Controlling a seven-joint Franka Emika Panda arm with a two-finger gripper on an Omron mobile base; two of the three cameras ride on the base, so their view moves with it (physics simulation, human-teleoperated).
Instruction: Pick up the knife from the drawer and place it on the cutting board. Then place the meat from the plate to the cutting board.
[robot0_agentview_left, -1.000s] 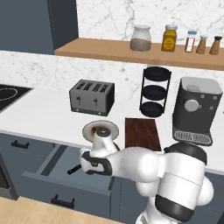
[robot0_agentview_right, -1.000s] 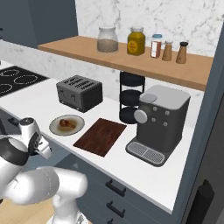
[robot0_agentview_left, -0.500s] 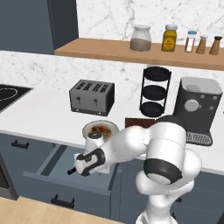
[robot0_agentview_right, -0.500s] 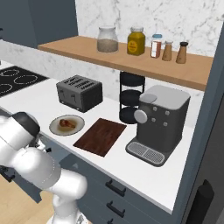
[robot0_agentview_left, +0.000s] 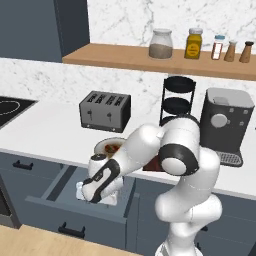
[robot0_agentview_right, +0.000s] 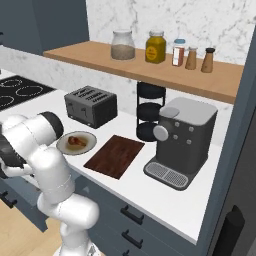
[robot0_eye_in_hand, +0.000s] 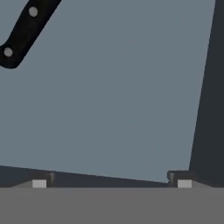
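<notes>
The drawer (robot0_agentview_left: 70, 212) stands pulled out below the counter, and my gripper (robot0_agentview_left: 91, 196) reaches down into it. In the hand view the gripper (robot0_eye_in_hand: 111, 181) is open, its fingertips (robot0_eye_in_hand: 41, 181) wide apart over the bare drawer floor (robot0_eye_in_hand: 122, 87). The knife's black riveted handle (robot0_eye_in_hand: 25, 31) lies at the upper left, well off the fingers; its blade is out of frame. On the counter the plate (robot0_agentview_right: 76, 143) holds the meat (robot0_agentview_right: 76, 139). The cutting board (robot0_agentview_right: 115, 155) lies flat just right of the plate. My arm covers most of the board in the left base view.
A dark drawer wall (robot0_eye_in_hand: 210, 87) rises close to the right fingertip. Behind the plate stand a toaster (robot0_agentview_right: 91, 105) and a black tiered rack (robot0_agentview_right: 150, 111). A coffee machine (robot0_agentview_right: 182, 140) sits right of the board. Jars line the shelf (robot0_agentview_right: 150, 75) above.
My elbow has risen, and the hand has sunk a little deeper into the open drawer. Plate, meat and board have not moved.
</notes>
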